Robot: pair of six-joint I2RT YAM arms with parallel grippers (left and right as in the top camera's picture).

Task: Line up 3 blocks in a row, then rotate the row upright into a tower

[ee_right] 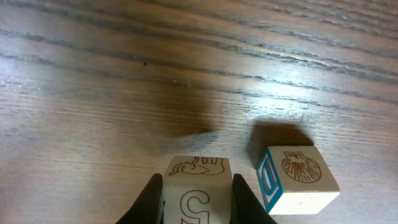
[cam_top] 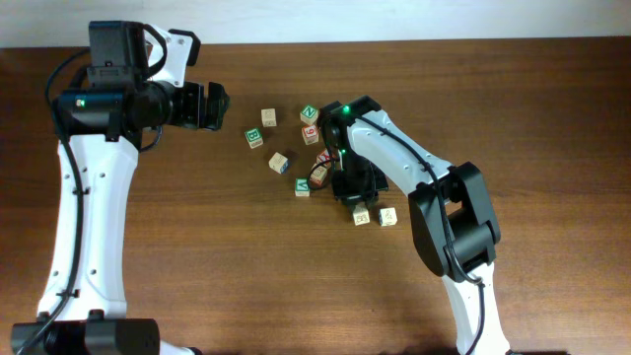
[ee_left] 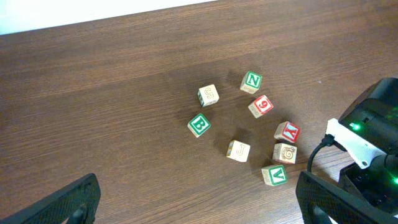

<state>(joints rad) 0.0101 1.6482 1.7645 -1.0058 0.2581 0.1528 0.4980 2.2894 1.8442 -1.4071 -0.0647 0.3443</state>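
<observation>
Black-fingered, the right gripper (ee_right: 196,199) was clamped on a pale cube (ee_right: 198,171), just beside a blue-printed cube (ee_right: 298,180). The left gripper (cam_top: 217,106) was held wide open, empty. Ten cubes were counted: eight clustered, the V cube (ee_left: 274,175) among them, two at the right gripper.

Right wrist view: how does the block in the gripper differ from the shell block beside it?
The gripped block sits clamped in the right gripper; the shell block stands free. The gripped block faces the camera squarely; the shell block is turned corner-on. The gripped block's front print is brown; the shell block's side is blue. Both are light-wood cubes.
</observation>
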